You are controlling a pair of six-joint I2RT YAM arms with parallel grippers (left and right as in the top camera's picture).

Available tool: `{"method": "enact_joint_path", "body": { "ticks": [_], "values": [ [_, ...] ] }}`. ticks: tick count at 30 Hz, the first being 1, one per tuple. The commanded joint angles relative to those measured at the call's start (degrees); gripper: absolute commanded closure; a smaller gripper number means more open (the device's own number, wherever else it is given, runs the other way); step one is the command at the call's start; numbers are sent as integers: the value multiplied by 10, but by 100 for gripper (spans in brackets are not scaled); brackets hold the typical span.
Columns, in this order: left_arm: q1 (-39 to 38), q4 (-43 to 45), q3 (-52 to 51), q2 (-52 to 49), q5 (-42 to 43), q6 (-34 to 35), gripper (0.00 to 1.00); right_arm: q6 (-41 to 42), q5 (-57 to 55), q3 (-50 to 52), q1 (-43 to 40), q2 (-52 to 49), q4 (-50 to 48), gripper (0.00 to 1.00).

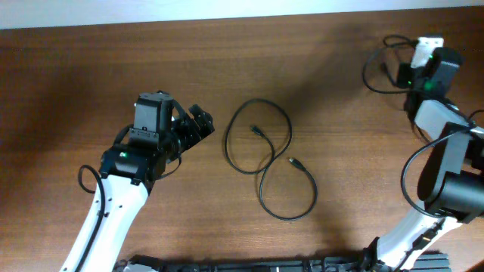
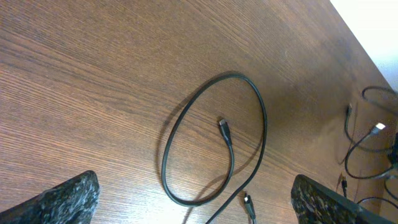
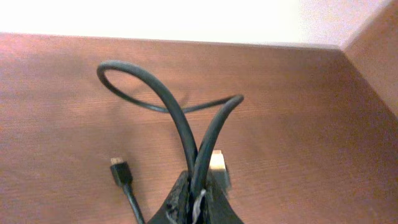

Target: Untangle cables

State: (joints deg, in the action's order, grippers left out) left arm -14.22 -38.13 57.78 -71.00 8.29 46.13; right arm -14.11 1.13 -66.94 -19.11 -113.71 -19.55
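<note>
Right fingers (image 3: 176,202) pinch one cable (image 3: 180,127); another cable (image 2: 231,74) lies beyond left fingers (image 2: 65,199).

a brown wood-grain table (image 1: 340,113) carries a black cable (image 1: 228,147) lying flat in a loose figure-eight at the centre of the frame, both plug ends inside its loops. a second black cable (image 1: 365,74) trails at the upper right.

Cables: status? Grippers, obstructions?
Left gripper open, short of loose cable. Right gripper shut on second cable. Loose cable lies in a figure-eight, untouched. Nothing in the way.
</note>
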Motion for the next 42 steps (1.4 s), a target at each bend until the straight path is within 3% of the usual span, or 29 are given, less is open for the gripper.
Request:
{"method": "enact_joint_path", "body": {
  "ticks": [1,5,9,11,16,21,29,30,33,35,38,40,42],
  "values": [
    [1,0,8,3,-8,-7,1,-9,6,-23,28,-4,-37,96],
    [1,1,8,3,-9,-7,1,-128,-6,-32,32,-5,-78,96],
    [1,1,8,1,-9,-7,1,-349,-87,-31,32,-9,-90,96],
    [1,0,8,-2,-9,-7,1,-396,-106,-32,20,-11,-132,96],
    [1,3,8,-10,-10,-7,1,-412,-107,-41,-32,-11,-225,96],
    [1,5,8,-35,-11,-7,1,-409,-56,-103,-81,-30,-159,96],
    [1,3,8,-51,-11,-7,1,-375,-72,-216,-84,-143,-80,96],
    [1,3,8,-51,-11,-7,1,-375,-74,-217,-84,-155,-79,90],
    [1,3,8,-51,-11,-7,1,-374,-73,-217,-79,-170,-9,46],
    [1,3,8,-51,-11,-7,1,-328,-70,-217,-78,-170,16,27],
    [1,3,8,-51,-11,-7,1,-231,-72,-217,-76,-168,33,13],
    [1,3,8,-51,-11,-7,1,-217,-72,-217,-70,-162,49,3],
    [1,3,8,-51,-11,-7,1,-198,-72,-217,-59,-149,57,1]
  ]
}}
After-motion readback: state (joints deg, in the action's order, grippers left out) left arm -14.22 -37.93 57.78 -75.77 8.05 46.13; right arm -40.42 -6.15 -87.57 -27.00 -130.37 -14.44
